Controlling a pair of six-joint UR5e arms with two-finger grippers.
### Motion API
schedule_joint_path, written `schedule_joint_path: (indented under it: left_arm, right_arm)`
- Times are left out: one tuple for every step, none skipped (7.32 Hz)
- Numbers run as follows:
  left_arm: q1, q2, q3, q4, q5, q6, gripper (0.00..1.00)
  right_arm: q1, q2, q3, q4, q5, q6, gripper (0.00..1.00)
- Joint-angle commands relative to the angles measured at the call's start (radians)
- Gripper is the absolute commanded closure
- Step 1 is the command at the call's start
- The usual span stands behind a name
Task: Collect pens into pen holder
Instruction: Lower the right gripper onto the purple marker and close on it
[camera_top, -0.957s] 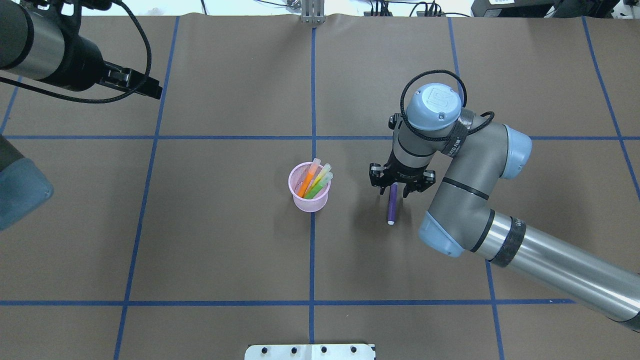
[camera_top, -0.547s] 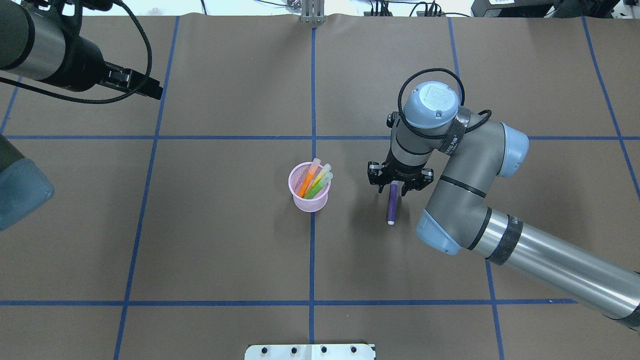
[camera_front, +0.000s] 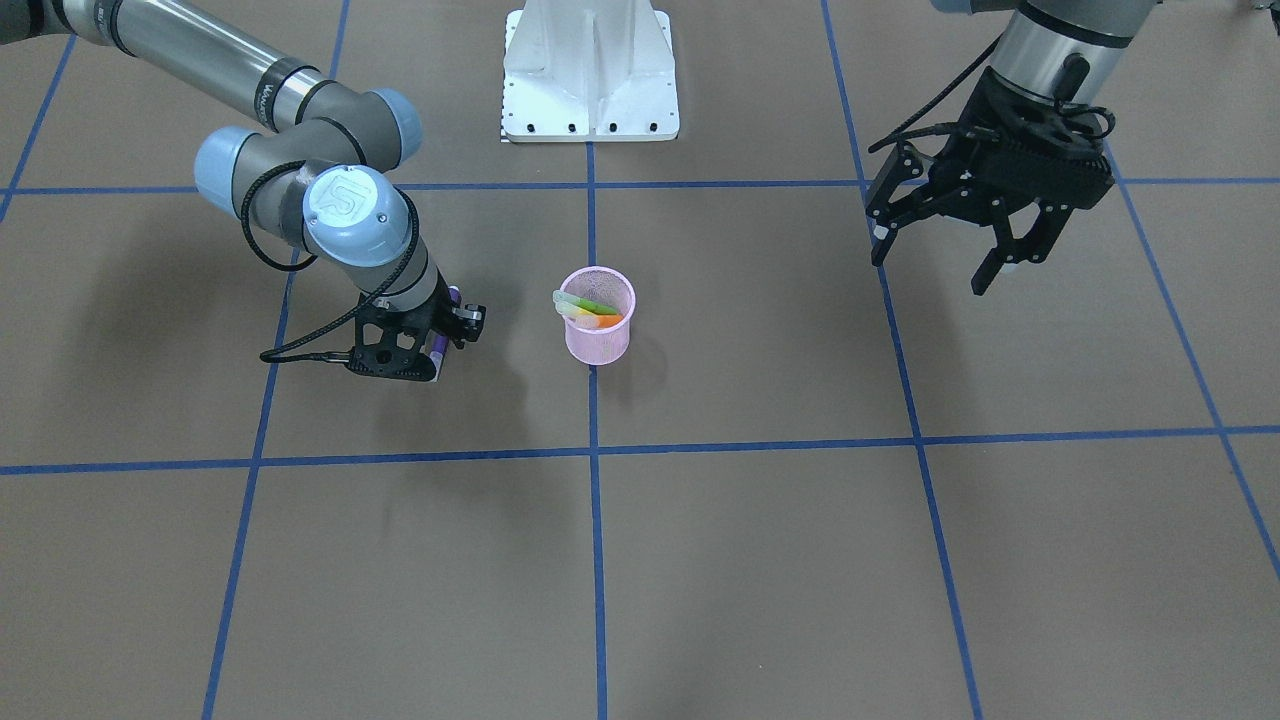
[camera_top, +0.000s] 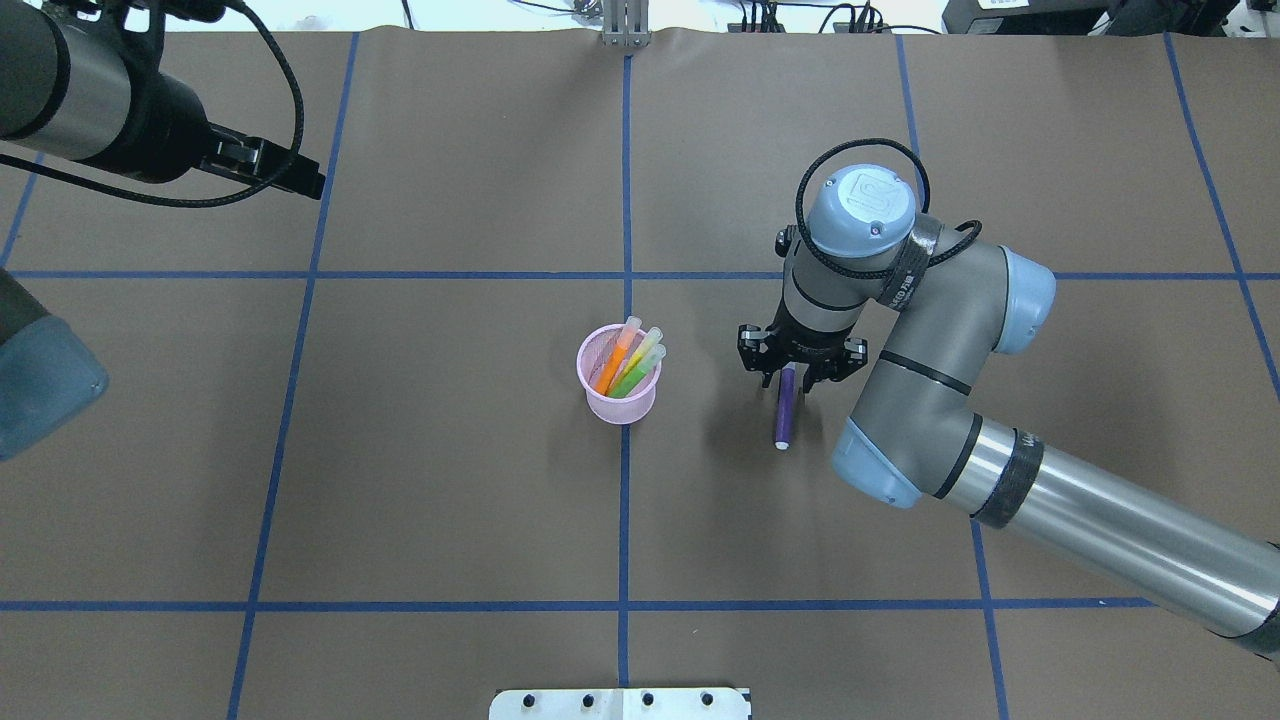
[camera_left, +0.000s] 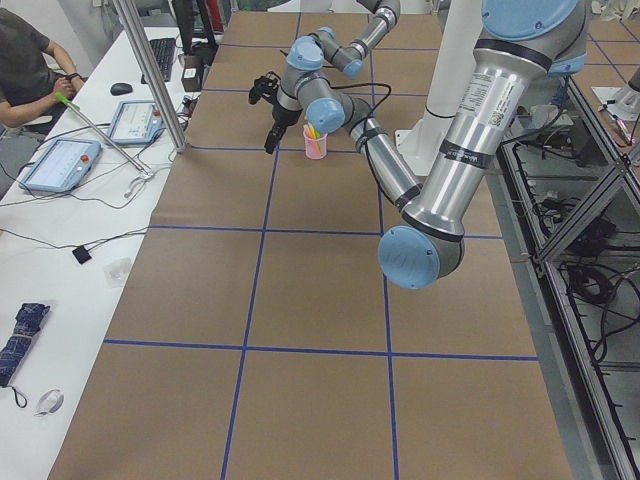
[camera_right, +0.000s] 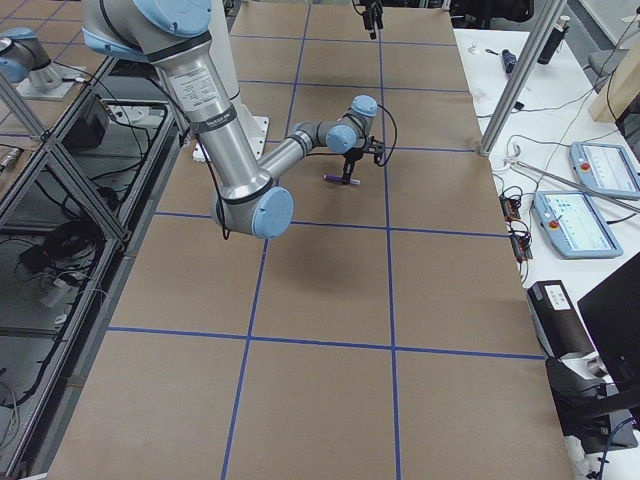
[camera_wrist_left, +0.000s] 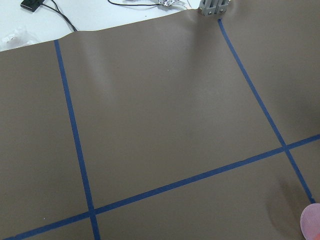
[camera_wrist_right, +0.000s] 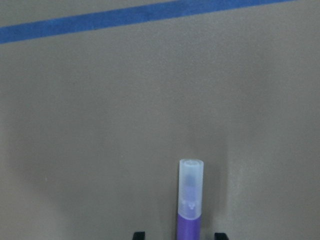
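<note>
Shifted slightly left, the right tool (camera_top: 789, 382), seemingly spread, straddles the purple pen (camera_top: 784, 418).

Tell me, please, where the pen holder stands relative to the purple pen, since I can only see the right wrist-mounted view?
Observer: The pen holder stands upright on the robot's left of the purple pen, apart from it, on the blue centre line.
Operator: Thank you. Is anything inside it?
Observer: Yes, an orange pen and a green pen lean inside, with their pale caps up.
Operator: And where is the left gripper?
Observer: The left gripper hangs open above the table, far from the holder.
</note>
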Motion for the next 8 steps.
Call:
schedule_joint_path:
  left_arm:
    - [0.0,0.0,-0.001,-0.001,0.001,0.0,0.01]
    - [0.0,0.0,-0.002,-0.001,0.001,-0.001,0.01]
    - [0.0,0.0,-0.004,-0.001,0.001,-0.001,0.01]
    - [0.0,0.0,-0.004,-0.001,0.001,-0.001,0.01]
    - [0.0,0.0,-0.004,-0.001,0.001,-0.001,0.01]
    - [0.0,0.0,-0.004,-0.001,0.001,-0.003,0.01]
    - [0.0,0.0,-0.004,-0.001,0.0,-0.003,0.01]
    - [-0.002,0.0,-0.005,-0.001,0.0,0.0,0.01]
  right_arm:
    - [0.0,0.0,-0.005,0.0,0.0,0.0,0.6]
    - [0.0,0.0,-0.009,0.0,0.0,0.0,0.75]
    - [0.0,0.0,-0.013,0.0,0.0,0.0,0.92]
    - [0.005,0.003,-0.011,0.0,0.003,-0.002,1.0]
    - [0.021,0.013,-0.009,-0.002,0.011,-0.002,1.0]
    - [0.035,0.033,0.003,-0.005,0.011,0.001,1.0]
    - [0.04,0.032,0.048,-0.006,-0.001,0.009,1.0]
    - [0.04,0.029,0.12,-0.006,-0.091,0.023,1.0]
